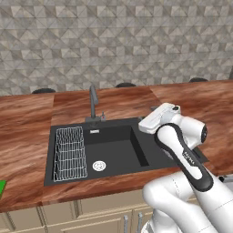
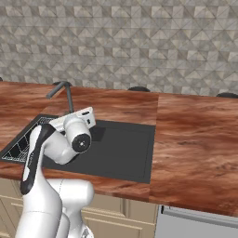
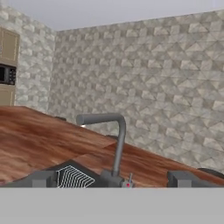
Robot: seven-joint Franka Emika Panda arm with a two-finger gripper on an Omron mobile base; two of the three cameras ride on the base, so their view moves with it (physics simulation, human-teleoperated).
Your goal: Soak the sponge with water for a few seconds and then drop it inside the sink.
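A small bright green flat sponge (image 1: pixel 2 187) was seen at the counter's left edge, well apart from the matte black rectangular sink (image 1: pixel 118 150). The two-finger gripper (image 3: pixel 113 180) appeared spread, nothing held. The sponge was judged light and soft, best pinched across its 2 long sides.

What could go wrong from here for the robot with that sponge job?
The sponge, a green sliver near the counter's front edge, lies far left of the gripper; a clumsy grab might push it off. Reaching across, the arm could clip the faucet or wire rack.
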